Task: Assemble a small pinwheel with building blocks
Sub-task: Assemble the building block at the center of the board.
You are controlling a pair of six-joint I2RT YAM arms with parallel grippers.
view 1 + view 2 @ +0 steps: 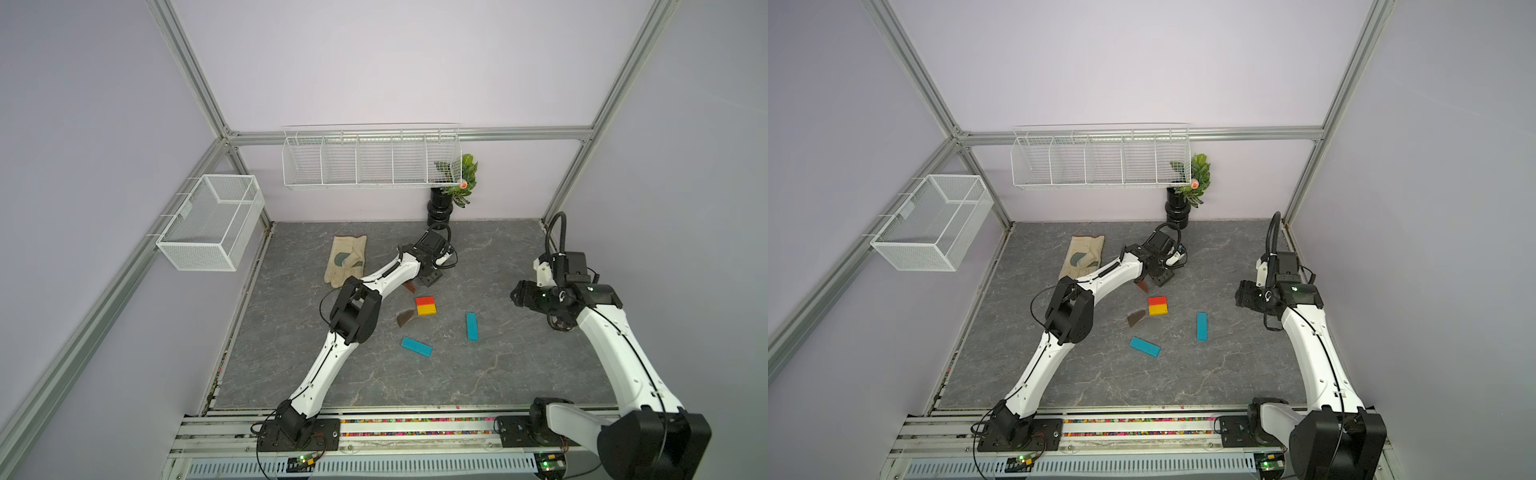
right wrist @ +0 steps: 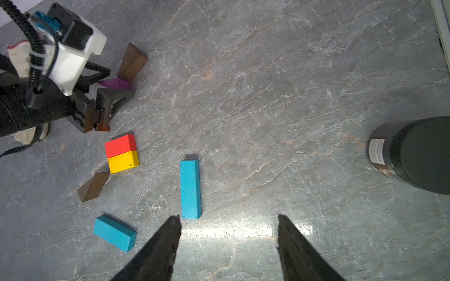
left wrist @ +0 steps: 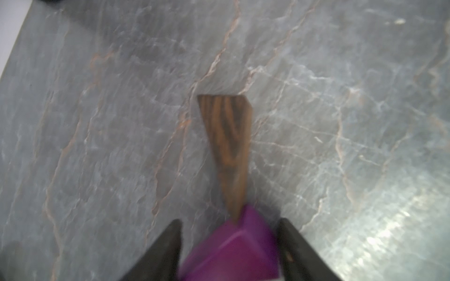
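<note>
**A:** Red-and-yellow centre (image 2: 122,153) built, one brown wedge (image 2: 93,186) at its yellow corner. Left pincer (image 3: 229,219)?

**B:** Pinching the purple wedge (image 3: 233,248) beyond the red side, I think; it's blurry. Right pincer (image 2: 229,219) spread, empty. Teal bars (image 2: 190,188) loose, stem pending.

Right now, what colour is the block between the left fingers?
Purple wedge, best in left wrist view.
</note>
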